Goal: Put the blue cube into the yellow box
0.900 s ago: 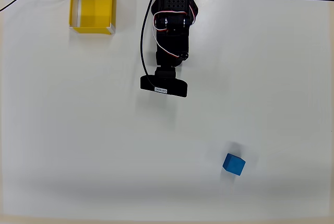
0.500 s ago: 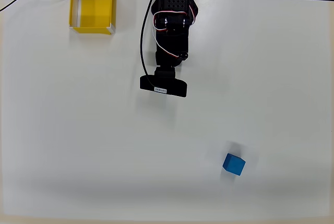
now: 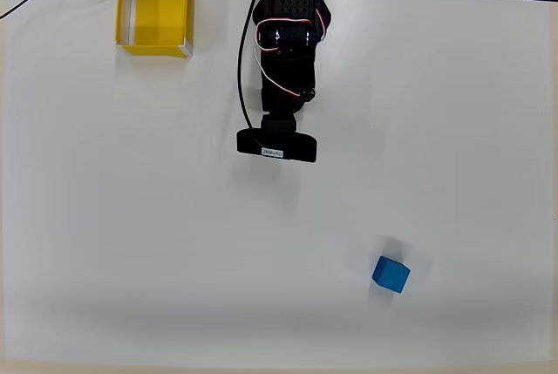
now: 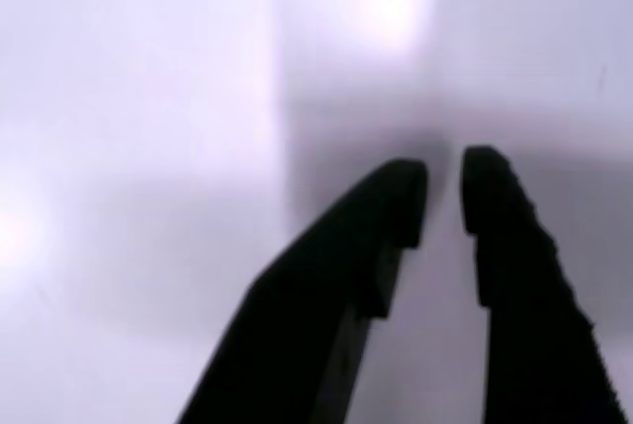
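In the overhead view we see the blue cube (image 3: 391,275) resting on the white table (image 3: 131,217), low and to the right, well apart from the black arm (image 3: 283,51) that reaches down from the top edge; the yellow box (image 3: 154,16) sits at the upper left, empty. In the wrist view we find the gripper (image 4: 443,197) over bare table, its two dark fingers (image 4: 396,207) nearly together with a narrow gap between the tips, holding nothing.
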`<state>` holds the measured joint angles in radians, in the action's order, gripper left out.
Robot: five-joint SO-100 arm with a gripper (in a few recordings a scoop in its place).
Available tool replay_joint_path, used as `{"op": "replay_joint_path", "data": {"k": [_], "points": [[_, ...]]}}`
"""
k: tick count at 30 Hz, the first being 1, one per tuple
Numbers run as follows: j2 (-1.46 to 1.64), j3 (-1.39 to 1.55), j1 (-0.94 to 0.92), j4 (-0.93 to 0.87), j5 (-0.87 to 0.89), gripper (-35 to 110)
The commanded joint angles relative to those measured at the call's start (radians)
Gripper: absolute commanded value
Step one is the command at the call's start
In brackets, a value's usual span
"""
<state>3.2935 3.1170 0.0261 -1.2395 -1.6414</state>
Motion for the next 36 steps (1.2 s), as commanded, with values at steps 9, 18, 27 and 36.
{"op": "replay_joint_path", "data": {"k": [9, 18, 27, 36], "points": [[-0.565, -0.341, 0.028, 0.77, 0.028, 29], [-0.997, -0.6, 0.071, 1.158, 0.084, 51], [-1.437, -0.801, 0.115, 1.545, 0.048, 54], [-1.79, -1.031, 0.186, 1.715, 0.038, 54]]}}
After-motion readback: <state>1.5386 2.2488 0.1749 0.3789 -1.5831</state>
